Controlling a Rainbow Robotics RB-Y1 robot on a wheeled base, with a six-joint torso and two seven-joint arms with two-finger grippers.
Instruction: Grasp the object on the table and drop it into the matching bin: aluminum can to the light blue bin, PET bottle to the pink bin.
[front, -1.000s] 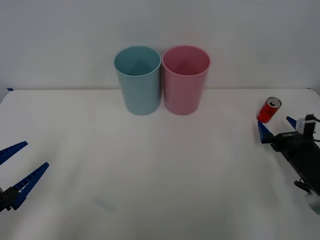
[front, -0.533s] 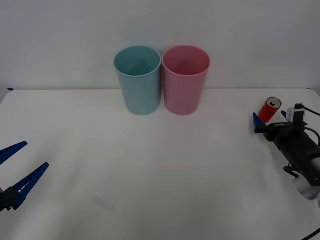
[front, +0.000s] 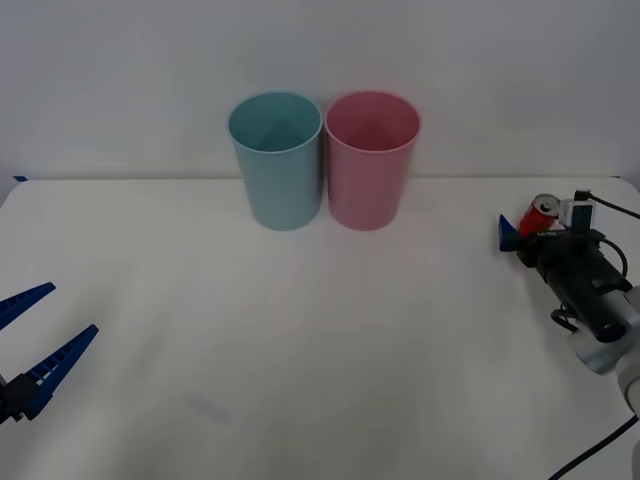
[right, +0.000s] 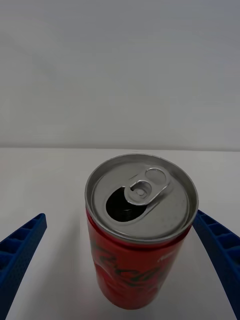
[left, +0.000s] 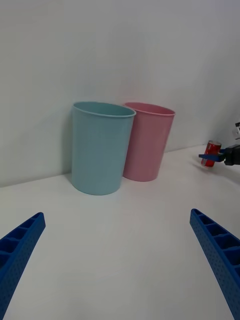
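Red aluminum can (right: 140, 232) now sits between the advanced right tool's (right: 120, 265) spread fingers.

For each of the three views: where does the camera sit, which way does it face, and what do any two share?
Front: above the arms, looking down at the table; both grippers, left, right.
Right wrist: faces the can between its open jaws.
Left wrist: faces the blue bin and pink bin.
Shared: can, front and both wrists.

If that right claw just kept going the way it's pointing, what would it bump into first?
The aluminum can: it stands upright between the open fingers of the right gripper, directly ahead. Beyond it there looks to be just table and wall.
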